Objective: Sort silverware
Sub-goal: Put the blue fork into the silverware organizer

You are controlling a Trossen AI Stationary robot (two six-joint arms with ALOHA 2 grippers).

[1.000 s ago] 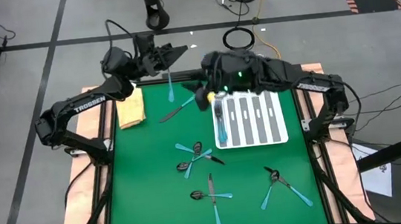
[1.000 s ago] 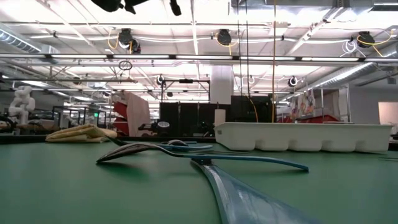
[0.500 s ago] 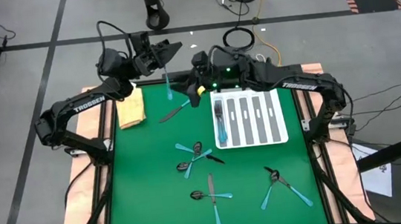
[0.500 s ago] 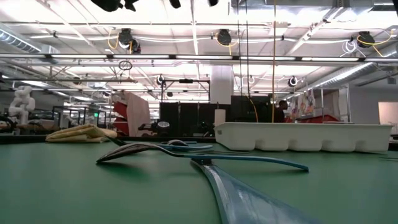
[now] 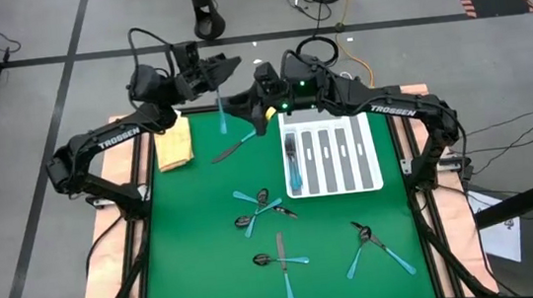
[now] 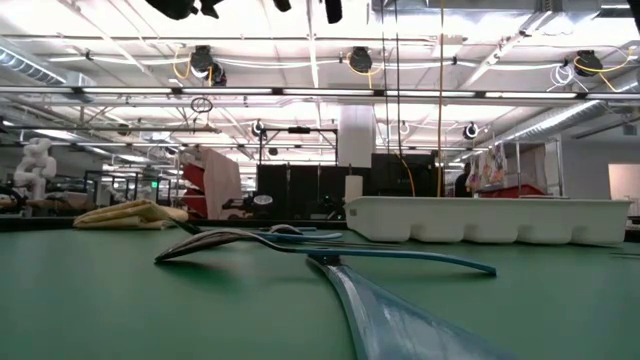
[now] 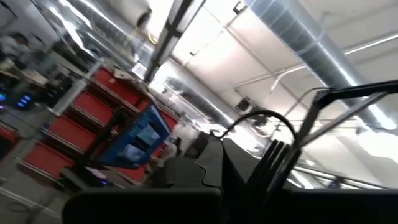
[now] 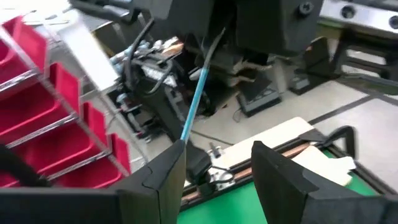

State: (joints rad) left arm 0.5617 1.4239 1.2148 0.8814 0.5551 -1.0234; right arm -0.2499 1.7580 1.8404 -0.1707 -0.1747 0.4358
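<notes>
My left gripper is raised over the table's far edge, shut on one light-blue-handled piece of silverware that hangs below it. My right gripper is open, held level just right of that piece. In the right wrist view the blue handle runs down from the left gripper to my right gripper's one finger. Other silverware lies on the green mat in loose groups, and one piece lies alone. More lies in the white tray's leftmost slot. My left gripper holds the piece by its upper end, pinched between its fingers, which hide what that end is. The piece hangs below the fingers, slightly tilted, clear of the table. My right gripper: the handle's lower end meets one fingertip; whether they touch I cannot tell.
A folded yellow cloth lies at the mat's far left. The tray's other slots show dark bottoms. There is bare mat along the left side and near the front corners. Red bins and shelving stand in the room beyond.
My right gripper has gone toward the table's left along the far edge and somewhat down, turning toward the hanging piece, still open. My left gripper has stayed in place, shut on the piece, which still hangs.
</notes>
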